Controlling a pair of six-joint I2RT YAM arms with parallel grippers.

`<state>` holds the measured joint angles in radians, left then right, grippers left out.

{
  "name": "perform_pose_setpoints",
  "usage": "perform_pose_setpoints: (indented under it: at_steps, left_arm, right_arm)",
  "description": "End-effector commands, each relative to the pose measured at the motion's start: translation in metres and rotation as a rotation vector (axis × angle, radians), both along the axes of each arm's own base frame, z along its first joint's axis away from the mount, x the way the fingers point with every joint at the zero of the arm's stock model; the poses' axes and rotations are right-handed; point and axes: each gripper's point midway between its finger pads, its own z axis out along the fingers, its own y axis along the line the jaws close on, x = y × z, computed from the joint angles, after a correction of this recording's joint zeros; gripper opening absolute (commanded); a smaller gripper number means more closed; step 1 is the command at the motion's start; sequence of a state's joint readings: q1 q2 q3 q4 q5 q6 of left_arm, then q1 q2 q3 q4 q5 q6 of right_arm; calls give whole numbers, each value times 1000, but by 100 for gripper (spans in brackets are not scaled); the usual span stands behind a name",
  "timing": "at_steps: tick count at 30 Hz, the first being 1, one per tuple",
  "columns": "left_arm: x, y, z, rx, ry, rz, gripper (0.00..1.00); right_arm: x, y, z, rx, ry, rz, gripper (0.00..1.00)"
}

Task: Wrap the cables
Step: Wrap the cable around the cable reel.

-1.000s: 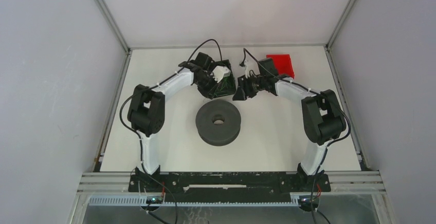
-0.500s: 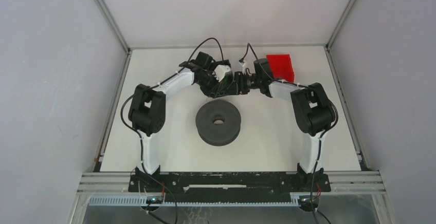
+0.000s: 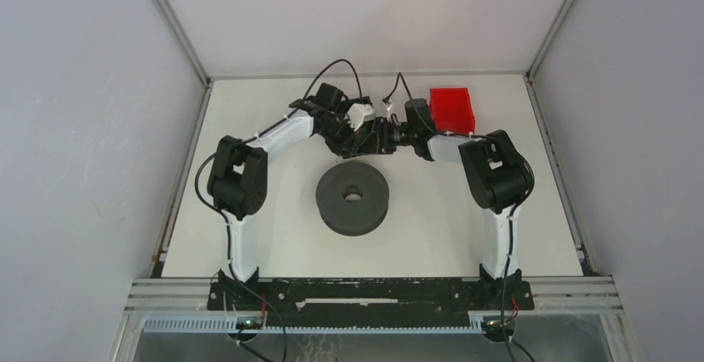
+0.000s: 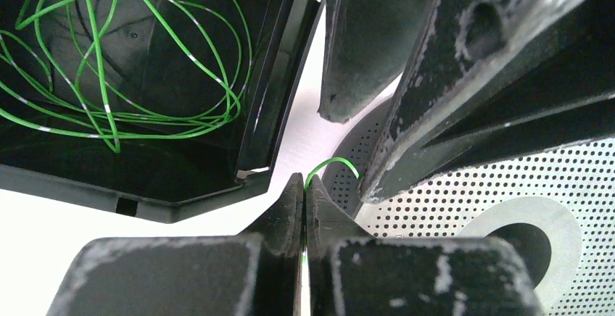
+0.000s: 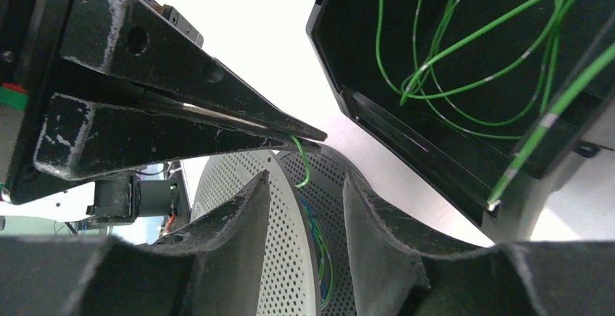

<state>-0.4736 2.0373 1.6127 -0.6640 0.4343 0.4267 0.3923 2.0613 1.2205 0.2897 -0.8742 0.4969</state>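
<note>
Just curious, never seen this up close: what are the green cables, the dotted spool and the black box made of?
Green cables: flexible, smooth green plastic-looking sheath, pale bands. Spool: matte grey sheet with punched holes; metal or plastic, unclear. Black box: probably glossy plastic; its rim glints.

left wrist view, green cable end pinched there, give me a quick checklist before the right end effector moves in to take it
1. Left end effector shut on the green cable end: ok.
2. A short free tip curls out past the left fingers for a regrasp: ok.
3. Right end effector open, with a gap between its fingers: ok.
4. Tip actually inside that gap in depth: cannot tell.
5. Green loops in the black tray free to pay out: not ok, they cross each other.
6. Perforated spool sits just in front of both end effectors: ok.
</note>
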Motion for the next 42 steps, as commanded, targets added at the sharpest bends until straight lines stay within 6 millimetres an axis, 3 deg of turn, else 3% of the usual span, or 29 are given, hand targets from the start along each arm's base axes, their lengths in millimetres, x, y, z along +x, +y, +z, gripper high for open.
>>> perform_pose_setpoints:
  at_steps: [1,24,33,42]
  left_arm:
    - [7,-12,27,-67,-64,-30,0]
    - [1,-13,24,-72,-47,-48,0]
    - [0,-11,23,-67,-45,-52,1]
    - [9,-6,33,-72,-64,-18,17]
  right_arm:
    - [6,13,18,47,-65,23,48]
    - [7,22,14,48,-108,64,26]
    - [11,19,12,27,-124,55,3]
    - [16,2,7,-53,-126,-10,0]
